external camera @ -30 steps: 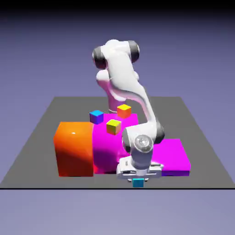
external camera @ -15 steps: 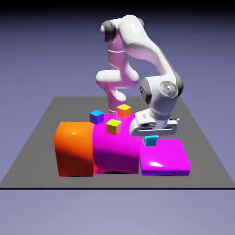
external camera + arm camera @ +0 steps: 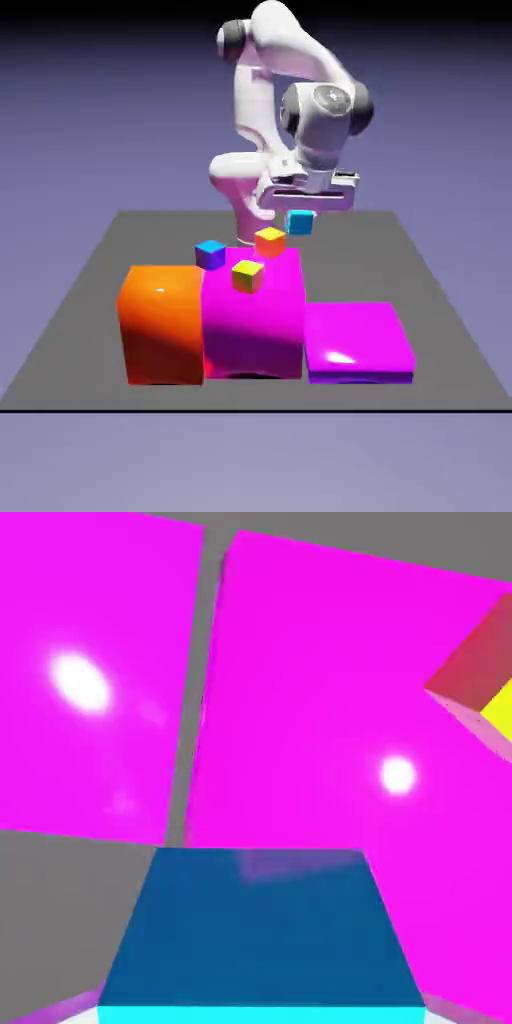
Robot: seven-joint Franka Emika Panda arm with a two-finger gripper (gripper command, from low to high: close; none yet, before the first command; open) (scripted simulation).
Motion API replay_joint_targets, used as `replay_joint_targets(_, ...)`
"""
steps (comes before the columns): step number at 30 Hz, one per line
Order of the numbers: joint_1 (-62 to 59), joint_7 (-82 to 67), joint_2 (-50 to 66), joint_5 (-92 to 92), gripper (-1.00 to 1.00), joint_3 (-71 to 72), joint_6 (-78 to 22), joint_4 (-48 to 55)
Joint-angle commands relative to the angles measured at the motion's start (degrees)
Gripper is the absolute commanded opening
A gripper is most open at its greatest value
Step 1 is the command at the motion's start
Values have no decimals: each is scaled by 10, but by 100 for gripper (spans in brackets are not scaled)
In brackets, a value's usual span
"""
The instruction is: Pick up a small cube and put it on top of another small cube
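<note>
Gripping the cyan cube [image 3: 299, 222], the gripper [image 3: 300, 212] has its jaws clamped on it. It holds the cube high, probably to clear the blocks.

1 orange block [image 3: 163, 325], 1 magenta block [image 3: 253, 325], 1 slab [image 3: 360, 335] (magenta too).

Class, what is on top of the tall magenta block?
On the tall magenta block, the exterior view shows a yellow cube and an orange-yellow one. Whatever surface lies directly beneath each is covered.
</note>
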Motion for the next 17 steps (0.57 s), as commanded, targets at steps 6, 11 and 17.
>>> replay_joint_targets(6,-21,-14,-111,24,-100,-40,-40,-73)
replay_joint_targets(11,-31,-14,-113,29,-100,-42,24,-140)
replay_joint_targets(17,-30,-15,-114,31,100,-41,44,-161)
